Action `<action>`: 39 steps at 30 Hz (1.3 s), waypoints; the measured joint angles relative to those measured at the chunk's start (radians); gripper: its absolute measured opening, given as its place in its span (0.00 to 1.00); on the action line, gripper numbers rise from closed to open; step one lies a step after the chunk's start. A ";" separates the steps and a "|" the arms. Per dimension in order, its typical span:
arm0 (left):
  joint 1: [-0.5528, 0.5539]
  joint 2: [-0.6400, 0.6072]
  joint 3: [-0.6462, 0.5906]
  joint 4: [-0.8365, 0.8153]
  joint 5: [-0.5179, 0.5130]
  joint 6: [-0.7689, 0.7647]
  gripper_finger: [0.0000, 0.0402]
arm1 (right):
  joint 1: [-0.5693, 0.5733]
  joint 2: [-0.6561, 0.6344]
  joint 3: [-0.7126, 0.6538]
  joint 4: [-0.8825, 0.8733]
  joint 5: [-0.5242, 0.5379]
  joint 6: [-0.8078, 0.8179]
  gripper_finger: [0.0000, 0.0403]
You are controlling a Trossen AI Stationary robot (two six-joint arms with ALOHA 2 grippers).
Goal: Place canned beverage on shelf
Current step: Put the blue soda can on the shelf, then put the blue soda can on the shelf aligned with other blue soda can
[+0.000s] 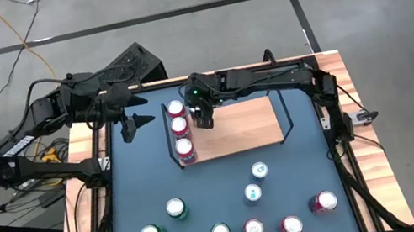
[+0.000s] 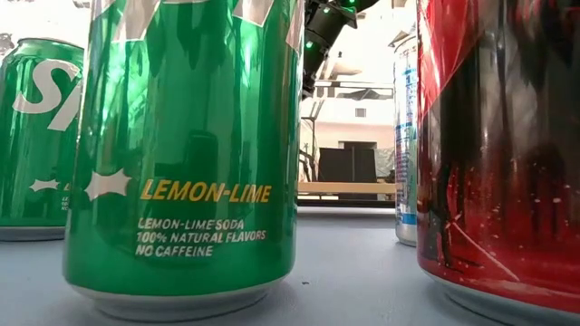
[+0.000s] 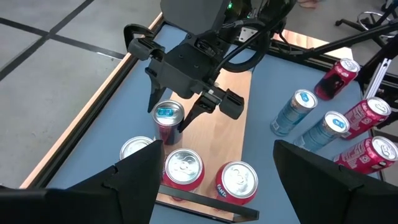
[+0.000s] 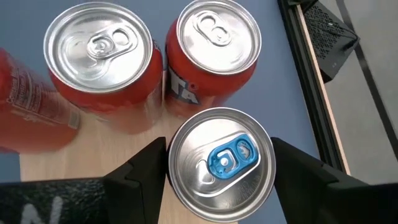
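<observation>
The light-wood shelf [image 1: 235,128] with black wire end frames lies at the table's far middle. Three red cans [image 1: 181,127] stand in a row on its left end. A fourth can with a blue tab [image 4: 221,162] stands upright on the board beside them [image 3: 168,118], hidden under the arm in the high view. My right gripper [image 1: 202,118] is closed around this can, pointing down, one finger touching it on either side. My left gripper [image 1: 138,121] is open and empty, left of the shelf.
Several loose cans stand on the blue tabletop's near half: green ones [image 1: 175,208], blue-and-silver ones [image 1: 259,172] and red ones [image 1: 323,201]. In the low view a green can [image 2: 181,154] and a red can [image 2: 498,136] stand close to the camera. The shelf's right part [image 1: 255,120] is bare.
</observation>
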 joint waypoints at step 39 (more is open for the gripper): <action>0.000 0.000 0.000 0.000 -0.027 -0.012 0.71 | 0.003 -0.008 0.406 -0.403 0.009 0.020 0.79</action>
